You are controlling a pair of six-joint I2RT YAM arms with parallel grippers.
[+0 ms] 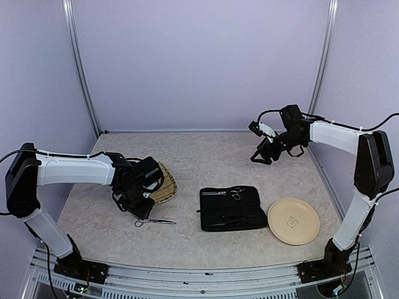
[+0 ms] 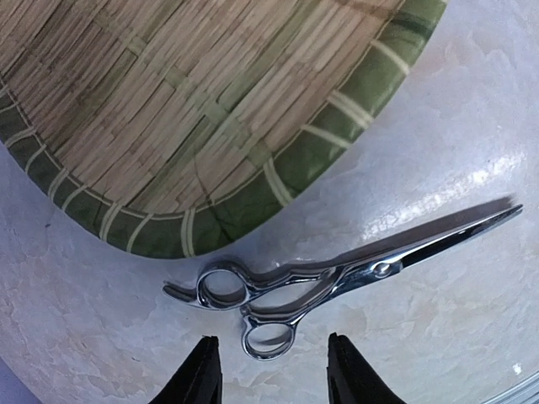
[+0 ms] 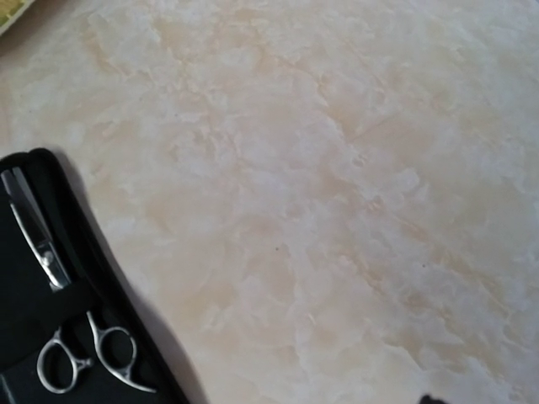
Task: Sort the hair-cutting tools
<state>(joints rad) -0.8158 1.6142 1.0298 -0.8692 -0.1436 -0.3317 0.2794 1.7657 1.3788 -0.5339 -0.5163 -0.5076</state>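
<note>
One pair of silver scissors [image 2: 337, 278] lies shut on the table just in front of the woven bamboo tray [image 2: 253, 202], blades pointing right. My left gripper [image 2: 274, 374] hovers low at its ring handles, open, with black fingertips [image 2: 202, 370] on either side of the lower ring and not touching it. From above, this pair [image 1: 154, 221] sits under my left gripper [image 1: 134, 204]. A second pair of scissors [image 1: 227, 192] rests in the open black case [image 1: 230, 208], also visible as scissors [image 3: 84, 353] from the right wrist. My right gripper [image 1: 262, 156] hangs open and empty at the far right, well above the table.
A round cream plate [image 1: 293, 221] lies right of the case. Thin dark items in the case's lower half are too small to identify. The bamboo tray [image 1: 167, 184] sits behind the left gripper. The enclosure walls stand close to the right arm.
</note>
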